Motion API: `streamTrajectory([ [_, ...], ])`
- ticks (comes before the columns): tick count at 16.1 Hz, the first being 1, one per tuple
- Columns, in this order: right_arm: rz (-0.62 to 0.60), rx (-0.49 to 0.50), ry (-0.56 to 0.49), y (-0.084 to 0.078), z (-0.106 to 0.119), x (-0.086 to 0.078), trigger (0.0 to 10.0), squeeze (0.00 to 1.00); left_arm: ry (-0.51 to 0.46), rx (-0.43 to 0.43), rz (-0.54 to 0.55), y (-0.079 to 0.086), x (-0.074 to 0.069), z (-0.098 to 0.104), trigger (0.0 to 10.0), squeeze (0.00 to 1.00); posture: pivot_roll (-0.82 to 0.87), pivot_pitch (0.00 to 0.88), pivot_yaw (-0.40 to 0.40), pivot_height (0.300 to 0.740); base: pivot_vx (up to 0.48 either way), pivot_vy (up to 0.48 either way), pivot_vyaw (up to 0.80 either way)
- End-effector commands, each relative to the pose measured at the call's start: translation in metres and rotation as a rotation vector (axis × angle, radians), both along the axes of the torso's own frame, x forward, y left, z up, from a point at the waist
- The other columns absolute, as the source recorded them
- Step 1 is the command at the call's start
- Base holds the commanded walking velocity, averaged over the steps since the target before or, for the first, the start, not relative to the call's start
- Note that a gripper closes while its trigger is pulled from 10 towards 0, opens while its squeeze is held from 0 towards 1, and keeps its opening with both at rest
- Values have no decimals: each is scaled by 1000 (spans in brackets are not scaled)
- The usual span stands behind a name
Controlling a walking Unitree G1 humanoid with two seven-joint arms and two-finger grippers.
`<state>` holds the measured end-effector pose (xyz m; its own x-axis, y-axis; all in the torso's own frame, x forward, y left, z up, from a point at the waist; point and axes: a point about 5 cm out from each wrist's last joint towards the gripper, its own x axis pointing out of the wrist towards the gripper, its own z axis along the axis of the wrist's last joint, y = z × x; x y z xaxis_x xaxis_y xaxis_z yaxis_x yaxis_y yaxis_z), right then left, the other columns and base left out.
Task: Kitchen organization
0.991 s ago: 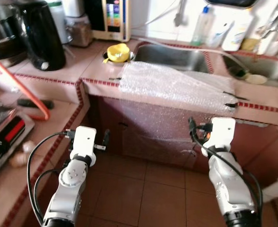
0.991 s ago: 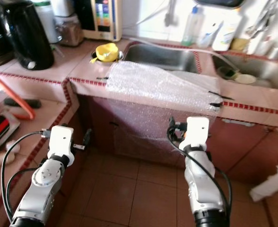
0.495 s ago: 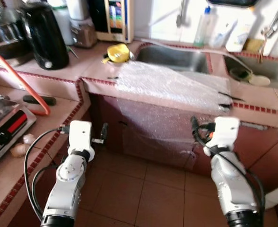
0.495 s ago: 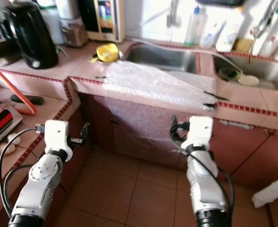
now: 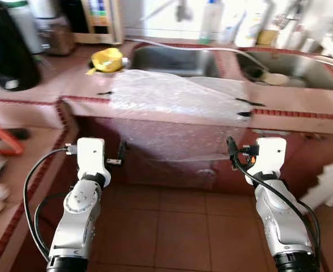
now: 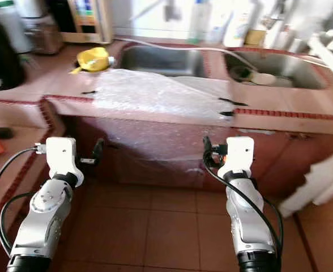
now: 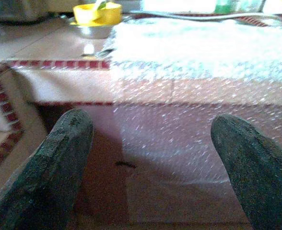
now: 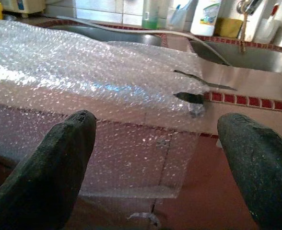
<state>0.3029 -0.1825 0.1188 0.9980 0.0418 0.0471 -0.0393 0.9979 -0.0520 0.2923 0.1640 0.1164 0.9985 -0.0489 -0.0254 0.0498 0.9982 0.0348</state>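
Camera swung rightward; left gripper (image 7: 150, 163) and right gripper (image 8: 155, 163) wide, empty, facing bubble wrap (image 5: 175, 96).

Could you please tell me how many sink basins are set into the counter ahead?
2: the left sink basin behind the bubble wrap, and the right sink basin beside it, holding a dish.

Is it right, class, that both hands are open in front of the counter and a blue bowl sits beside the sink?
Not quite: the bowl beside the sink is yellow, as the left eye view shows. Both the left hand and the right hand are indeed open before the counter.
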Motion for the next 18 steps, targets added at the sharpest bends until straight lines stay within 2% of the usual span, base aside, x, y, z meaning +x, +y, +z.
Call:
streamTrajectory([
  [1, 15, 4, -2, 2, 2, -1, 10000, 0, -11, 11, -4, 0, -3, 2, 10000, 0, 23, 1, -31, 740, 0, 0, -800],
  [6, 43, -4, -14, 15, 9, 3, 10000, 0, -36, 35, -40, -4, -3, 9, 10000, 0, 38, 12, -57, 740, 0, 0, -800],
  [8, 63, -3, -22, 21, 10, 4, 10000, 0, -34, 42, -12, 4, -4, 9, 10000, 0, 32, 4, -46, 740, 0, 0, -800],
  [10, 62, 0, -21, 20, 10, 4, 10000, 0, -45, 64, 3, 3, -7, 9, 10000, 0, 33, 3, -45, 740, 0, 0, -800],
  [13, 109, -7, -59, 23, 17, 3, 10000, 0, -86, 116, 37, 0, -9, 16, 10000, 0, 34, 2, -45, 740, 0, 0, 0],
  [14, 80, -35, -32, 20, 14, 4, 10000, 0, -100, 125, 42, 1, -9, 18, 10000, 0, 36, 3, -44, 740, 0, 0, 0],
  [16, 42, -27, -16, 16, 10, 4, 10000, 0, -124, 156, 83, 6, -8, 21, 10000, 0, 37, 4, -47, 740, 0, 0, 0],
  [18, 57, -20, -35, 17, 16, 4, 10000, 0, -116, 113, 54, 6, -7, 24, 10000, 0, 32, 13, -50, 740, 0, 0, 0],
])
